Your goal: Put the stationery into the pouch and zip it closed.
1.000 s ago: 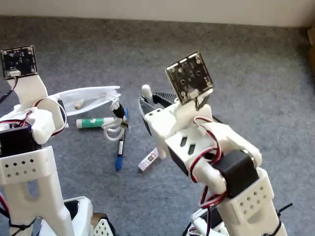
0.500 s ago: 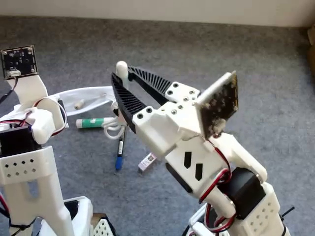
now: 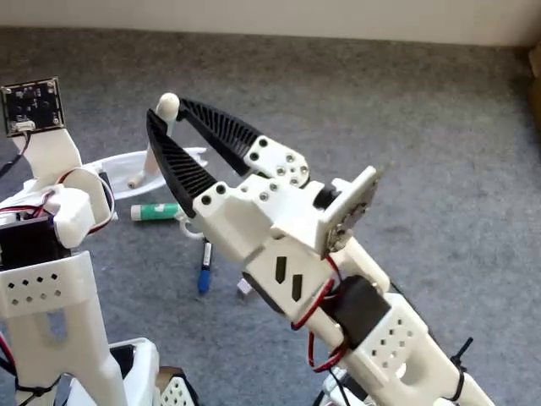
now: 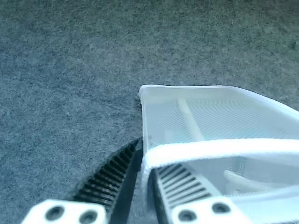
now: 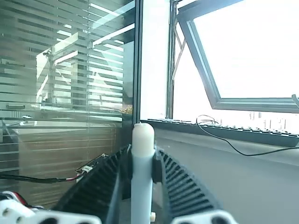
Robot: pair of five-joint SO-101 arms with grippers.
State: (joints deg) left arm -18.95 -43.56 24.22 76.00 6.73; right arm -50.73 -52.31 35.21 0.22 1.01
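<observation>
The right gripper (image 3: 166, 114) is clamped on a white stick (image 5: 142, 135) above the pouch (image 3: 127, 165). The left gripper (image 4: 148, 175) pinches the pouch's rim (mouth seemingly held open). Best to align the stick with the pouch's length, lower its tip well inside, then release. A glue stick (image 3: 156, 211) and pen (image 3: 204, 269) lie beside the pouch.

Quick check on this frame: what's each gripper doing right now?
Left gripper: shut on the rim of the pouch.
Right gripper: shut on a white stick.
</observation>
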